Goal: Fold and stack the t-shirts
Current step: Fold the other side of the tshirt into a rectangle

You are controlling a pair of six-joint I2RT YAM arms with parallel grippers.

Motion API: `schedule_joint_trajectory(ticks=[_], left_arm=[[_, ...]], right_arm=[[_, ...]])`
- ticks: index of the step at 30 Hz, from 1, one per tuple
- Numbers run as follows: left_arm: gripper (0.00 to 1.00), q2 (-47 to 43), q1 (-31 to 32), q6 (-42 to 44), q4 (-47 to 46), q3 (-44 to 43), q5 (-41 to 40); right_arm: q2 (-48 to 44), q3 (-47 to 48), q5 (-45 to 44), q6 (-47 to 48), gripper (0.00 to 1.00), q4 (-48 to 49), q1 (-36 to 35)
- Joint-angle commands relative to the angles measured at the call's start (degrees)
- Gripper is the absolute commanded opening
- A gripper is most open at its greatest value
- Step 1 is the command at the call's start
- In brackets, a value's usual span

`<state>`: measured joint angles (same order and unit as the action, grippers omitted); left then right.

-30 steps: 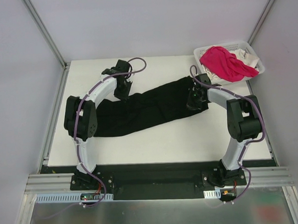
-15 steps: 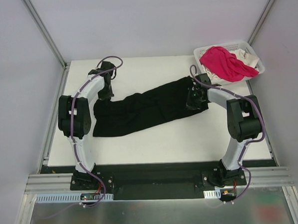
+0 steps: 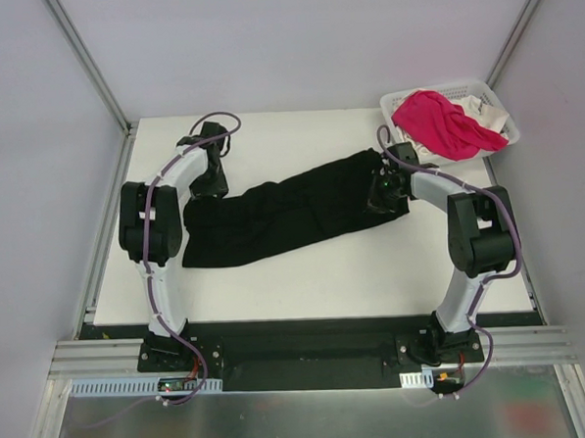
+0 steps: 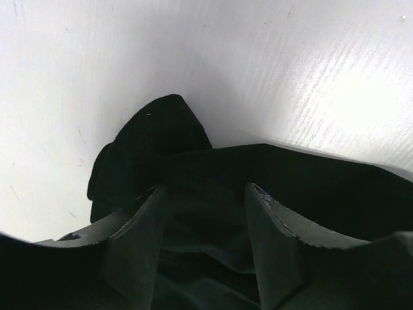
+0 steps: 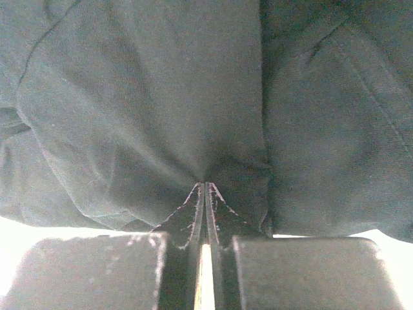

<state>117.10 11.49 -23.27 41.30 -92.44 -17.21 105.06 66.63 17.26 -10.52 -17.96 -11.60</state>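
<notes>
Left jaws: we see them standing apart at a middling width, nothing clamped. The black t-shirt (image 4: 310,187) lies under and between the left fingers (image 4: 132,248). One rumpled end of it pokes out ahead of them onto the white bench (image 4: 290,77).

Right jaws: pressed fully together, tips pinching a pucker of the black t-shirt. In the right wrist view we see creases running out from the pinch, and cloth fills nearly the whole frame.

From the top view:
- The black t-shirt lies as a long, bunched band across the middle of the bench, slanting from near-left up to far-right.
- We can't make out any print on it from here.
- The left arm (image 3: 168,181) bends over the band's left end, wrist down at the far-left edge of the cloth.
- The right arm (image 3: 448,196) reaches in to the band's right end, wrist low on the cloth.
- The white lattice basket (image 3: 457,86) sits at the far-right corner of the bench, near the right end of the black t-shirt and apart from it.
- The pink t-shirt (image 3: 444,123) is heaped in the basket, spilling over the top.
- The white t-shirt (image 3: 493,122) is bunched under and beside the pink one, showing along the basket's right side.
</notes>
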Motion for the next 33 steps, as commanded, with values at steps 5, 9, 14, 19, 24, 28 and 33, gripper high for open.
schedule_joint_trajectory(ticks=[5,9,14,19,24,28,33], left_arm=[[0.27,1.55,-1.47,0.94,0.98,-1.95,0.16],[0.01,2.78,-1.55,1.29,0.8,-2.83,0.78],[0.0,3.66,-1.55,1.29,0.45,-3.27,0.78],[0.0,3.75,-1.55,0.59,0.36,-3.44,-1.68],[0.0,2.52,-1.73,-1.25,0.27,-2.57,-5.71],[0.0,1.64,-2.17,-3.1,0.36,-1.51,-7.48],[0.0,-0.46,-2.7,-6.87,0.19,0.33,-11.35]], right_arm=[[-3.01,-0.45,2.34,-1.25,0.01,2.05,0.96],[-3.63,-0.8,2.17,-1.08,0.01,1.96,1.66],[-3.54,-0.98,2.26,-1.08,0.01,1.96,2.19],[-2.93,-1.15,2.87,-0.99,0.01,1.96,2.28],[-3.36,-1.5,3.22,-0.81,0.01,1.87,2.28],[-4.94,-2.21,2.78,-0.73,0.01,1.78,2.19],[-5.65,-2.65,2.52,-0.46,0.01,1.43,2.28]])
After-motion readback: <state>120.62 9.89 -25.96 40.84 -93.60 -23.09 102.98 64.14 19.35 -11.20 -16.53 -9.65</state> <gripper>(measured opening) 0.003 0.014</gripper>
